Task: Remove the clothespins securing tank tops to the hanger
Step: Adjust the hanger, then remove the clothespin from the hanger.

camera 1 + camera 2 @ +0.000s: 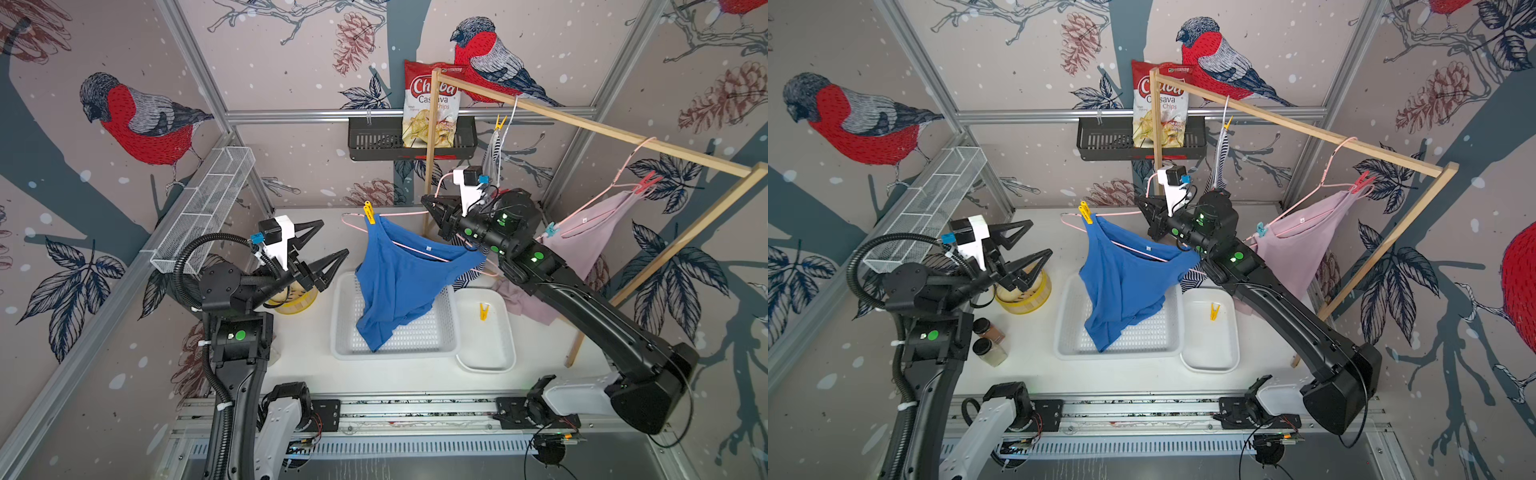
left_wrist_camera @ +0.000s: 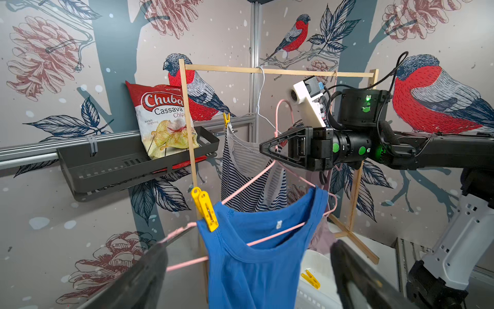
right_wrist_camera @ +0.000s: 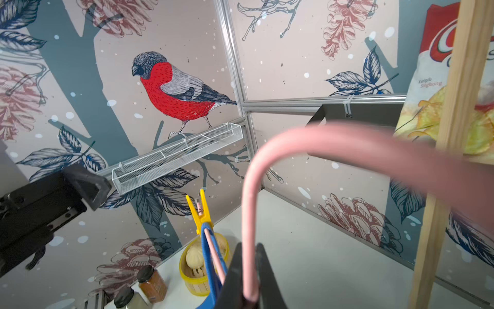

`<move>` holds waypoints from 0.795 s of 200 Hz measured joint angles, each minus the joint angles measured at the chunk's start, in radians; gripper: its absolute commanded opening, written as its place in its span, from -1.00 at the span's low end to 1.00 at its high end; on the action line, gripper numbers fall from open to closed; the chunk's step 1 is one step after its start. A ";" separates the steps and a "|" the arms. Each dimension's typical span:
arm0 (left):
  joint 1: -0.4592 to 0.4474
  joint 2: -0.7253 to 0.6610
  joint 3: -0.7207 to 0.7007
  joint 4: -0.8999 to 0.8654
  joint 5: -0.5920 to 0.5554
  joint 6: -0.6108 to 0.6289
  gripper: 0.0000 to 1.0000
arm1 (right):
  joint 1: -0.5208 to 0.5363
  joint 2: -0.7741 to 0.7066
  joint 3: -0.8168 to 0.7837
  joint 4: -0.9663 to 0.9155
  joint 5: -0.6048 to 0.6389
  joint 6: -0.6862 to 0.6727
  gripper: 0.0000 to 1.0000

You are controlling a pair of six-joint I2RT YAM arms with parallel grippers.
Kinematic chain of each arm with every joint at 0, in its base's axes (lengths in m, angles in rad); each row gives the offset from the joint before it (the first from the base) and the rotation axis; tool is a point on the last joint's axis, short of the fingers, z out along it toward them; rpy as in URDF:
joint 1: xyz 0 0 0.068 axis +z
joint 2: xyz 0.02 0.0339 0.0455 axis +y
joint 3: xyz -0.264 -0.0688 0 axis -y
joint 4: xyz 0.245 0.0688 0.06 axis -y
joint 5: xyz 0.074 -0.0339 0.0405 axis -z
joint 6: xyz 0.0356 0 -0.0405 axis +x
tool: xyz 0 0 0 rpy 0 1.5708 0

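Right gripper (image 3: 250, 270) pinched the pink hanger (image 3: 247, 192) at frame bottom; left gripper (image 1: 332, 239), fingers spread, sat centre-left, near the blue tank top (image 1: 399, 282) with 1 yellow clothespin (image 1: 369, 212).

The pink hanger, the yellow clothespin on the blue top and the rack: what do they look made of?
The pink hanger looks like metal wire under a matte pink coating: thin, smoothly bent rod. The yellow clothespin looks like glossy moulded plastic, uniform in colour. The rack is bare pale wood: square, unpainted sticks.
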 measured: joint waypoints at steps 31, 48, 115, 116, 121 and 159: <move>0.000 0.077 0.071 0.001 0.062 -0.022 0.82 | -0.005 -0.014 -0.032 0.014 -0.086 -0.049 -1.00; 0.000 0.121 0.140 -0.045 0.102 0.001 0.82 | -0.005 -0.020 -0.043 0.018 -0.152 -0.074 -1.00; 0.000 0.127 0.176 -0.197 0.268 0.136 0.74 | -0.010 -0.006 -0.041 0.049 -0.378 -0.208 -1.00; 0.000 0.126 0.175 -0.198 0.269 0.137 0.73 | -0.010 -0.005 -0.040 0.049 -0.380 -0.208 -1.00; 0.000 0.119 0.169 -0.201 0.277 0.145 0.73 | -0.012 0.001 -0.037 0.049 -0.391 -0.212 -1.00; 0.000 0.098 0.140 -0.236 0.307 0.212 0.68 | -0.019 0.036 -0.002 0.044 -0.462 -0.231 -1.00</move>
